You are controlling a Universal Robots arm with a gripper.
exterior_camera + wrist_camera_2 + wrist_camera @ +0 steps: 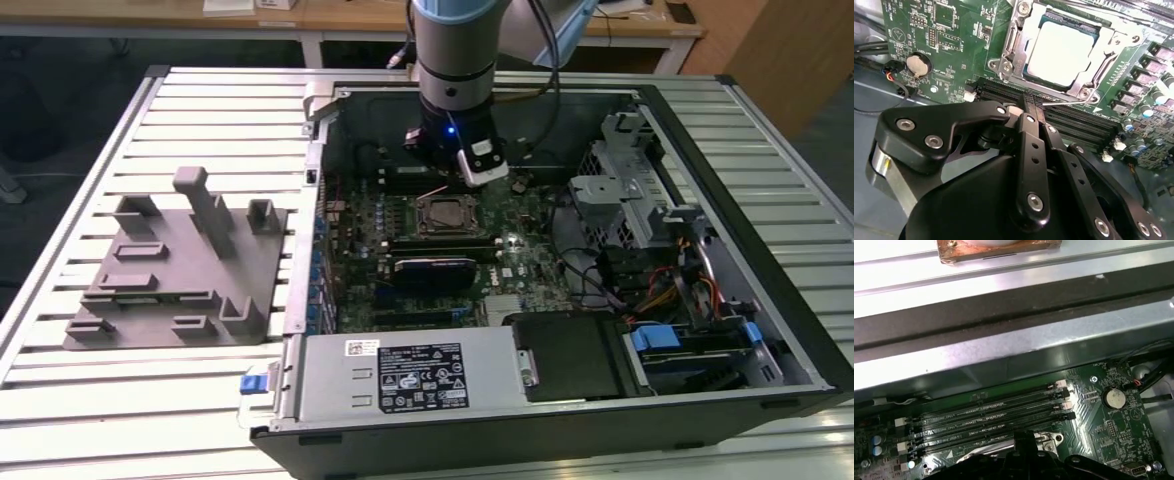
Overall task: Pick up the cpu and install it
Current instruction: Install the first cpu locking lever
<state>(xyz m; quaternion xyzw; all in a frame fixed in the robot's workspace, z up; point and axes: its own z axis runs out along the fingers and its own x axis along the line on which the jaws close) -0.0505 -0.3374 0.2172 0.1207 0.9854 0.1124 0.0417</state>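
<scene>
Cpu [1064, 52] sits in the motherboard socket [1004, 64], silver top up, metal frame around it; in the exterior view it lies mid-board inside the open computer case [747, 300] on the tabletop [200, 110]. Hand [1034, 102] hangs over the memory slots [999, 92] just beside the socket, fingers pressed together. Tips are at the socket's thin wire lever [1074, 102]; whether they pinch it, cannot tell.
</scene>
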